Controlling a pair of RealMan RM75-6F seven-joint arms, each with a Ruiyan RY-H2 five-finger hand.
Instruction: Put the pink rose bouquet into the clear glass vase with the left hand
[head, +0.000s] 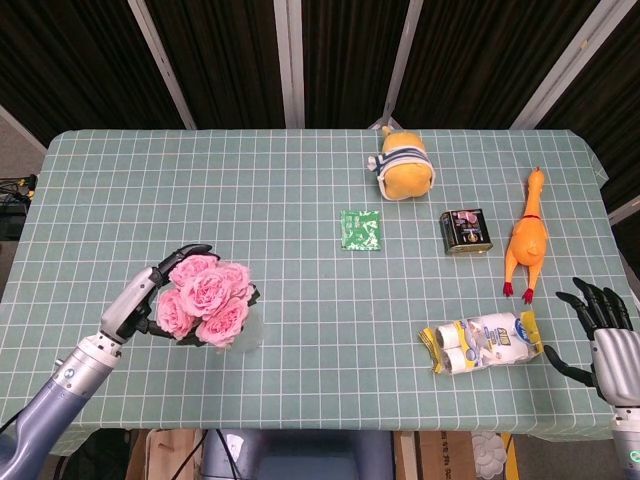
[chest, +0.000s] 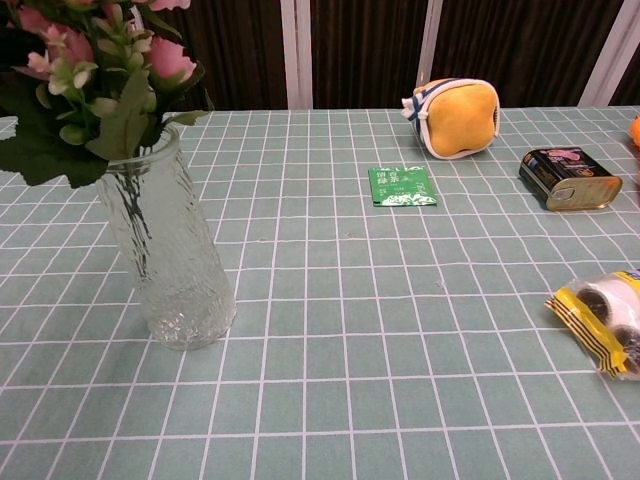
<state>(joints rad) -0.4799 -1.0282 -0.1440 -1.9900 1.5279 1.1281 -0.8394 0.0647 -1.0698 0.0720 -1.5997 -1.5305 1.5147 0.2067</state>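
pink rose bouquet (chest: 95, 90): stems inside clear glass vase (chest: 170, 250) | vase: upright on worktop (chest: 350, 330), left side
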